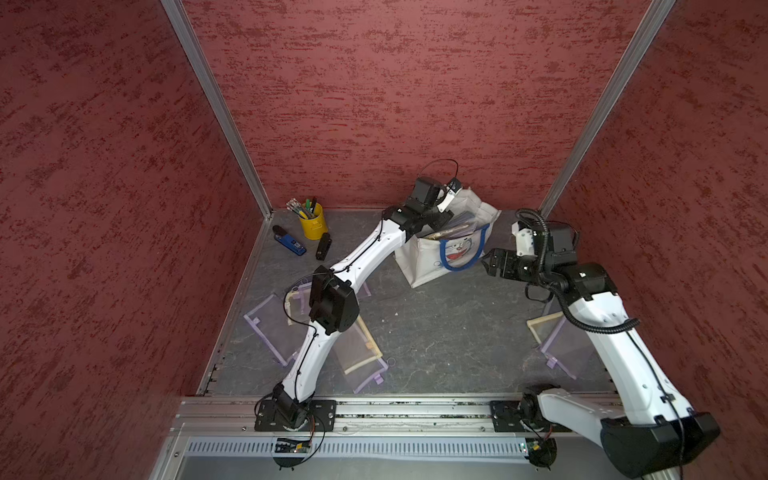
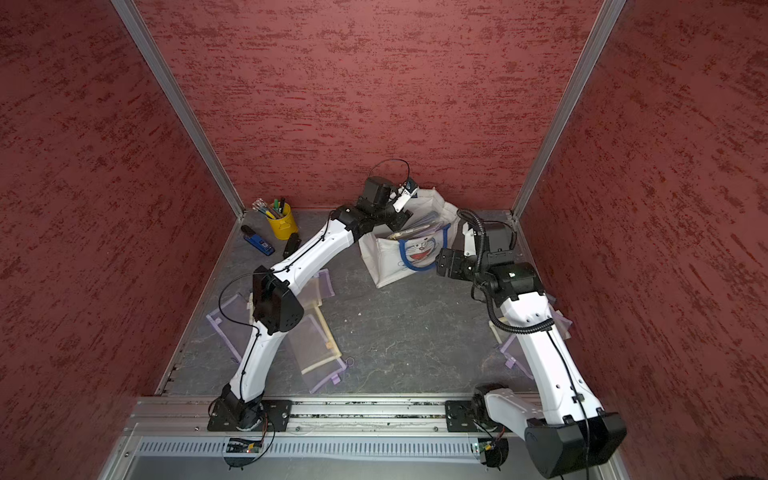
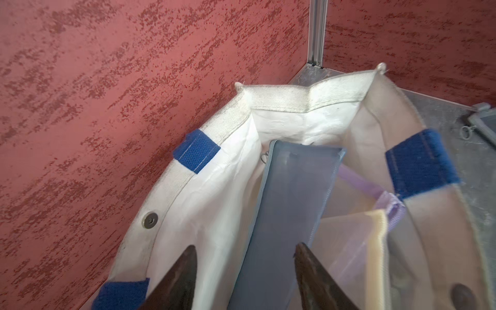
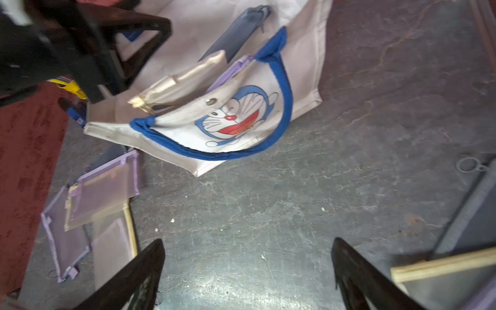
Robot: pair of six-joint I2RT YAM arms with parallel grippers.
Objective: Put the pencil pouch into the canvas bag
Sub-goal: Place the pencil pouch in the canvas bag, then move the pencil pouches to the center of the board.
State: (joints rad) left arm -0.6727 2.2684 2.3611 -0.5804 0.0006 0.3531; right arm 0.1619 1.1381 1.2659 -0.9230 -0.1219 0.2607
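The white canvas bag [image 1: 428, 266] [image 2: 384, 268] with blue handles and a cat face stands at the back of the table, mouth up. A grey-blue pencil pouch [image 3: 292, 193] [image 4: 236, 29] stands on end inside it, beside a lilac and cream mesh pouch [image 3: 357, 241]. My left gripper [image 3: 245, 257] [image 1: 439, 219] hangs over the bag's mouth, open, and the grey-blue pouch lies loose between its fingers. My right gripper [image 4: 247, 249] [image 1: 490, 261] hovers open and empty over the bare table, just right of the bag.
Several mesh pouches lie on the table under my left arm [image 1: 270, 328] and several beside my right arm [image 1: 561, 345]. A yellow pen cup [image 1: 313, 224], a blue tool [image 1: 291, 243] and a black item [image 1: 323, 246] sit back left. The red wall [image 3: 134, 107] stands right behind the bag.
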